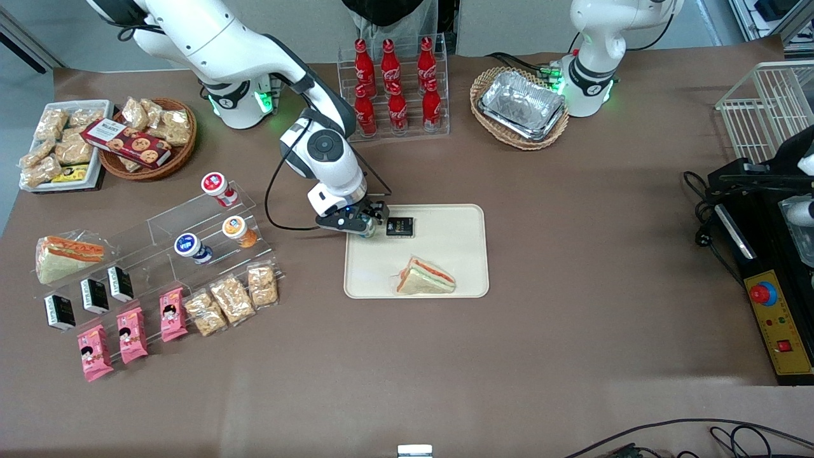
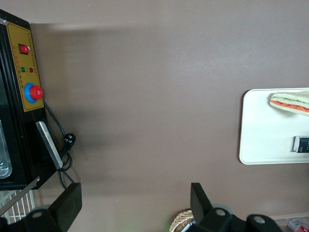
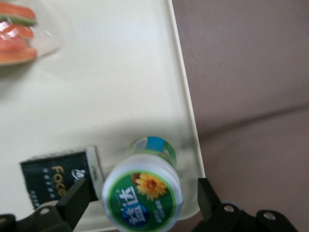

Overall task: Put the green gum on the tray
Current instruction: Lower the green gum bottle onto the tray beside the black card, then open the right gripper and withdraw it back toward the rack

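Tool [image 3: 140,200] spread around round glossy green gum [image 3: 142,191], on smooth tray [image 3: 120,72]

Front view high, wide; wrist views close, downward; all share tray [image 1: 461,254].

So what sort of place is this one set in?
Likely a mock snack-shop counter in a robot lab: cola bottles in a clear rack, a tiered acrylic shelf, and the gripper over the tray, open around the green gum.
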Tool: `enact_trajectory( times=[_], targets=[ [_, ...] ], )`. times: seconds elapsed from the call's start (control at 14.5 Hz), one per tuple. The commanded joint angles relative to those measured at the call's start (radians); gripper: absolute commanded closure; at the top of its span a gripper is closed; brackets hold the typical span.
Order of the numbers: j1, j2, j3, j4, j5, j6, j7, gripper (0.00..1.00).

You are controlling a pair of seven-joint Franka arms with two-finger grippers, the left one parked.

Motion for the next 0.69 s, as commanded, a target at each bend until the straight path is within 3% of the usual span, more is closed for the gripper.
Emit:
enact_trajectory(
  times=[0.0, 0.21, 0.41, 0.62],
  targets=[
    [-0.046, -0.134, -0.002, 0.015, -0.032, -0.107, 0.001, 0.0],
    [-0.14, -0.281, 0.0, 0.035, 0.0, -0.313, -0.138, 0.0],
    [-0.273, -0.384, -0.005, 0.092, 0.146, -0.503, -0.411, 0.0],
    [-0.46, -0.398, -0.013, 0.237, 0.2, -0.702, -0.684, 0.0]
  ],
)
